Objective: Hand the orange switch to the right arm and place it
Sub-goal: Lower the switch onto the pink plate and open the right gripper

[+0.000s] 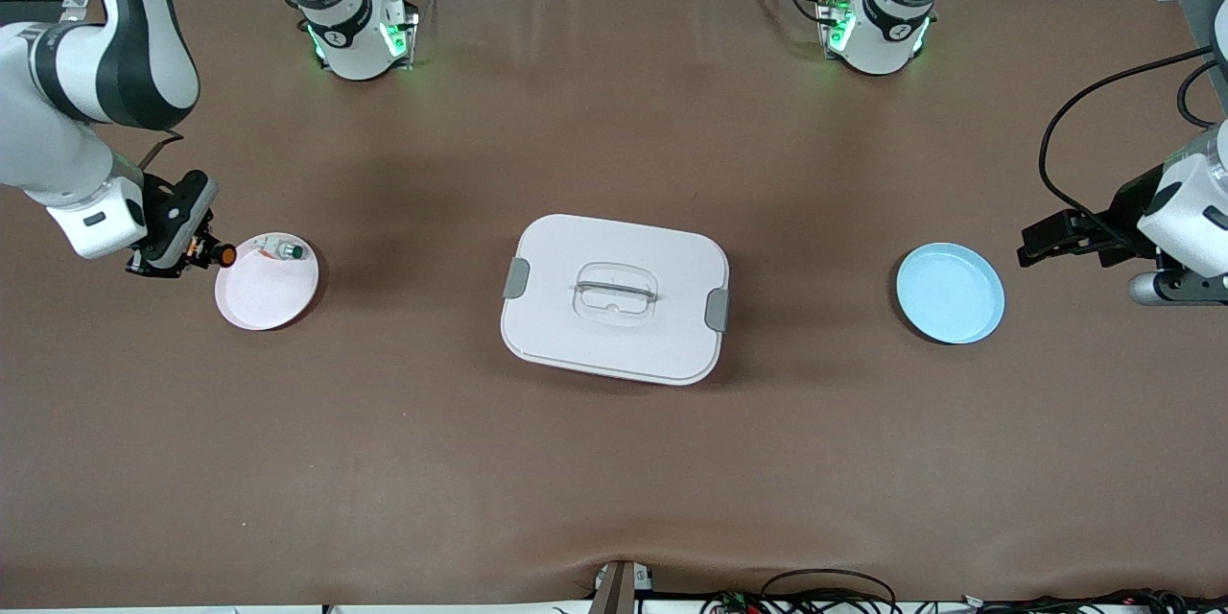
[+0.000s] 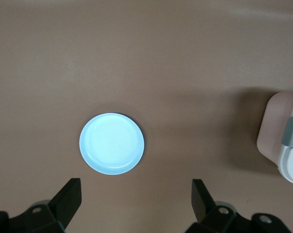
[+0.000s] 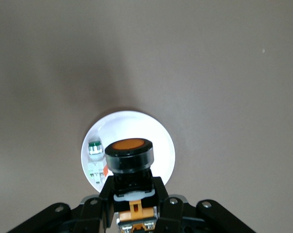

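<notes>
Right gripper (image 1: pixel 203 249): I see it in the air at the right arm's end of the table, at the edge of the pink plate (image 1: pixel 251 304). Its fingers are clenched on the orange switch (image 1: pixel 224 255).

Orange switch: held in the right gripper, off the table, orange cap pointing toward the pink plate. In the right wrist view the switch (image 3: pixel 129 154) sits between the fingers with its cap over the plate (image 3: pixel 161 141). Not yet set down.

Green switch (image 1: pixel 284 250): I read a small white part with a green cap lying in the pink plate, at about 1 o'clock of the plate in the front view, close to its rim. In the right wrist view it (image 3: pixel 94 149) lies just beside the held orange switch, apart from it as far as I can tell.

Left gripper (image 1: pixel 1041 245): waits at the left arm's end of the table, near the blue plate (image 1: pixel 950 294), at about 3 o'clock of it in the front view. The left wrist view shows its fingers (image 2: pixel 71 196) spread wide with nothing between them, the blue plate (image 2: pixel 111 143) on the table beneath.

White box (image 1: pixel 614 297): lidded, with grey clips at both ends and a clear handle on top; it sits mid-table between the two plates, well apart from each.

Table (image 1: pixel 614 480): brown cover.
</notes>
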Robot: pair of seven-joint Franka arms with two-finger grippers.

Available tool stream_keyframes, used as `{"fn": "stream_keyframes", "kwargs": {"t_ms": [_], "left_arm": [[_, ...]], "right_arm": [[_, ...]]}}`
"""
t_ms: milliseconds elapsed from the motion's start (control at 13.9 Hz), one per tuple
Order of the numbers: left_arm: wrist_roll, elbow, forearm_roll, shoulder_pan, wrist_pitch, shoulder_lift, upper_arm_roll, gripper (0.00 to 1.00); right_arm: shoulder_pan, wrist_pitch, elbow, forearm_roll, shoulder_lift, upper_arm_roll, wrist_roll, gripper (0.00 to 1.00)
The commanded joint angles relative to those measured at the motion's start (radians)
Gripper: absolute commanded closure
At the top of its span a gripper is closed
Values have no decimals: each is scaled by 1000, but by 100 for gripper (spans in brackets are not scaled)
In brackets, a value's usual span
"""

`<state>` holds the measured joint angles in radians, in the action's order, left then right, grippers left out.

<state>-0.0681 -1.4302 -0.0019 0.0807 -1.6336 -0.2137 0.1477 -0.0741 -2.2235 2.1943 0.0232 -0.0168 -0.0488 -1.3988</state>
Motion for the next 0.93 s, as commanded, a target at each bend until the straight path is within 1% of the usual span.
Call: {"fn": "stream_keyframes", "kwargs": {"t_ms": [0,143,359,645,861], "left_arm": [[13,-4,-6,-134,14,13,-132,0],[11,-19,-30,-145,12,22,-152,0],[10,-123,-36,-162,-52,91,-168,0],[-10,-200,-36,-161,-80,164,-166,0],[-39,-213,-36,-159,-78,207,-160,0]], "right_arm": [[-47,-85,89,40,-34,18,-11,100],[-70,-168,133,41,-28,18,-12,100],[-93,-246,136,41,26,20,-96,100],[-115,-318,140,41,99,20,-124,100],[-116,-407,156,41,156,20,-150,100]]}}
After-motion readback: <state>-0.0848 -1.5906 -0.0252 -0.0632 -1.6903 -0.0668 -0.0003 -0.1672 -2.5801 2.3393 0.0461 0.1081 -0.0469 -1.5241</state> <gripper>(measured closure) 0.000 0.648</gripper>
